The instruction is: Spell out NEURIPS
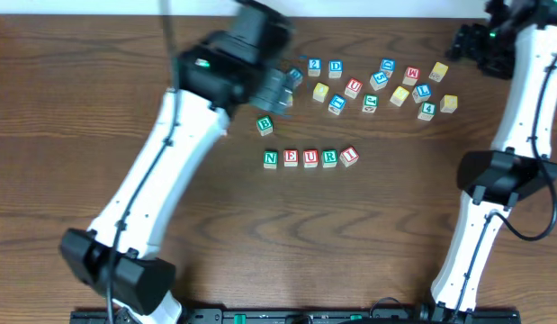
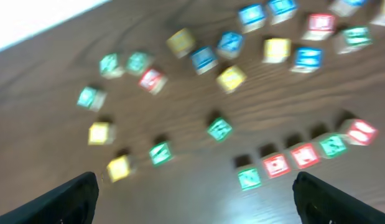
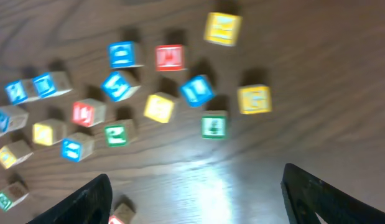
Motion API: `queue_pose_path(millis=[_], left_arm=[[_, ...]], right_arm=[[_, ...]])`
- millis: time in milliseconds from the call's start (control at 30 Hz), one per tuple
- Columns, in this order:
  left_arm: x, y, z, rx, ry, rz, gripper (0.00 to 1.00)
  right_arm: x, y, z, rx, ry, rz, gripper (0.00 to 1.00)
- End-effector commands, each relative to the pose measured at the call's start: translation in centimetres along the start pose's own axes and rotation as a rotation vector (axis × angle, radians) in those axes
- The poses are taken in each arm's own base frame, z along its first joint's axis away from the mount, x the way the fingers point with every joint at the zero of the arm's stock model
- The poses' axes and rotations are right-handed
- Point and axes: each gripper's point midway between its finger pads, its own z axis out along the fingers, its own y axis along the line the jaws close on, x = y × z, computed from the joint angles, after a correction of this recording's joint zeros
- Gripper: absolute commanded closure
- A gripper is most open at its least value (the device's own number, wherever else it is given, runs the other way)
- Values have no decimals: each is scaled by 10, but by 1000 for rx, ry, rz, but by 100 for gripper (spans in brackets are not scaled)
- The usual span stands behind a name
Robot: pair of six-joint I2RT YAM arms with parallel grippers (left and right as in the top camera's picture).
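A row of five cubes lies mid-table, reading green N (image 1: 270,159), red E (image 1: 291,159), red U (image 1: 310,159), green R (image 1: 329,158) and a slightly turned red I (image 1: 349,156). The left wrist view shows the same row, from N (image 2: 249,178) to I (image 2: 361,131). My left gripper (image 1: 280,90) hovers blurred above and behind the row, near the loose cubes. Its jaws (image 2: 195,208) are open and empty. My right gripper (image 1: 465,43) hangs at the far right corner, open and empty (image 3: 198,205). I cannot pick out a P cube in the blur.
A scatter of loose cubes (image 1: 377,85) lies behind the row, including blue 2 (image 1: 314,66), blue D (image 1: 336,67), green 4 (image 1: 427,109) and several yellow ones. A lone green cube (image 1: 265,125) sits at the front of the scatter. Bare wood runs in front of the row.
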Motion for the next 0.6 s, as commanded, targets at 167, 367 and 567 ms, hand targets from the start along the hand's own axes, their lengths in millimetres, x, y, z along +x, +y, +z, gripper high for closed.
queue_pose_path(millis=[167,367,567], left_arm=[[20,76,-8,-97,46,-215,2],[34,123,-10,-162,54,-430,2],[49,155,-14,-207,74,-520,2]], right_arm=[[12,107,-6,-79,-55,-224,17],[30,180,-3,-141,-88,-361,17],[48,233,-1,-173,-119,-464,16]])
